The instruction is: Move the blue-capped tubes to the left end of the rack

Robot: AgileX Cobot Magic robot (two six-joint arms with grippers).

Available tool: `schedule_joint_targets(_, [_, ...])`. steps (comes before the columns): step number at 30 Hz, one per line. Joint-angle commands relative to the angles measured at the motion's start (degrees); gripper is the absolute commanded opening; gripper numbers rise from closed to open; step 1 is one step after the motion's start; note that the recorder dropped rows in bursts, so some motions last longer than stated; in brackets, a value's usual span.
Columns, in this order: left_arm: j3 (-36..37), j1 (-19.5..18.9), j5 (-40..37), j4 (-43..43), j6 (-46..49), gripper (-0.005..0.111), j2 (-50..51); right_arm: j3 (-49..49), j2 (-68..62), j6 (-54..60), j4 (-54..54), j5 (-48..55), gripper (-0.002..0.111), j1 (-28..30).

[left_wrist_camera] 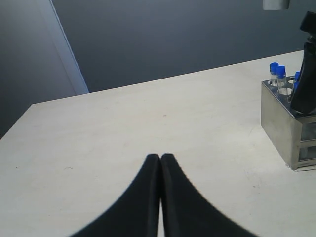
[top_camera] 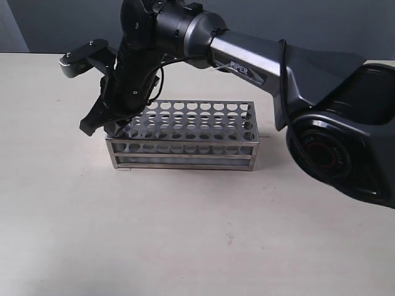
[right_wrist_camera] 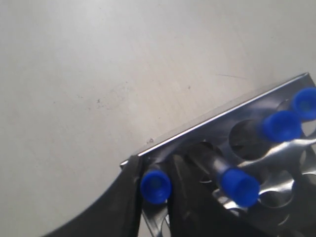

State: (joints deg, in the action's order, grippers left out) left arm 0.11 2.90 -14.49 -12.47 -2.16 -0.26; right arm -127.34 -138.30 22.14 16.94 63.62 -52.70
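The silver rack (top_camera: 185,161) stands mid-table. My right gripper (top_camera: 117,126) reaches down over its left end and hides the tubes in the exterior view. In the right wrist view that gripper (right_wrist_camera: 155,170) is shut on a blue-capped tube (right_wrist_camera: 155,185) standing in the corner hole of the rack (right_wrist_camera: 207,126). Three more blue-capped tubes (right_wrist_camera: 239,186) (right_wrist_camera: 280,126) (right_wrist_camera: 305,102) stand in the holes alongside. My left gripper (left_wrist_camera: 160,157) is shut and holds nothing, low over bare table well away from the rack (left_wrist_camera: 279,123), where blue caps (left_wrist_camera: 281,71) show at the end.
The pale table (top_camera: 185,246) spreads wide in front of and left of the rack. The right arm's dark body (top_camera: 333,142) fills the right side of the exterior view. A dark wall (left_wrist_camera: 173,39) backs the table.
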Motion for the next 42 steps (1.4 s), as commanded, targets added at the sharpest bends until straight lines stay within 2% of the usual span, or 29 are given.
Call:
schedule_joint_targets(1, [-0.11, 0.75, 0.74, -0.21, -0.20, 0.000, 0.26, 0.21, 0.09, -0.45, 3.84, 2.84, -0.001, -1.00])
schedule_joint_targets(4, [-0.11, 0.75, 0.74, -0.21, -0.20, 0.000, 0.26, 0.21, 0.53, -2.73, 3.64, 5.20, 0.004, -1.00])
schedule_joint_targets(10, [-0.11, 0.75, 0.74, -0.21, -0.20, 0.000, 0.26, 0.21, 1.85, -3.24, 2.52, 6.35, 0.045, -1.00])
schedule_joint_targets(12, [-0.11, 0.75, 0.74, -0.21, -0.20, 0.000, 0.26, 0.21, 2.29, -4.39, 2.39, 6.35, 0.048, -1.00])
schedule_joint_targets(35, [-0.11, 0.75, 0.74, -0.21, -0.20, 0.000, 0.26, 0.67, 15.92, -15.31, -9.71, 6.35, 0.047, -1.00])
schedule_joint_targets(37, [-0.11, 0.75, 0.74, -0.21, -0.20, 0.000, 0.26, 4.97, 21.13, -15.39, -10.95, 6.35, 0.035, -1.00])
schedule_joint_targets(38, [-0.11, 0.75, 0.74, -0.21, -0.20, 0.000, 0.26, 10.89, 25.99, -15.39, -11.72, 6.35, 0.017, -1.00])
schedule_joint_targets(39, [-0.11, 0.75, 0.74, -0.21, -0.20, 0.000, 0.26, 13.72, 28.10, -15.39, -12.00, 6.35, 0.009, -1.00])
schedule_joint_targets(40, [-0.11, 0.75, 0.74, -0.21, -0.20, 0.000, 0.26, 21.08, 33.59, -15.39, -12.73, 6.35, 0.000, -1.00])
schedule_joint_targets(42, [-0.11, 0.75, 0.74, -0.21, -0.20, 0.000, 0.26, 30.81, 40.66, -14.91, -12.71, 6.35, 0.000, -1.00])
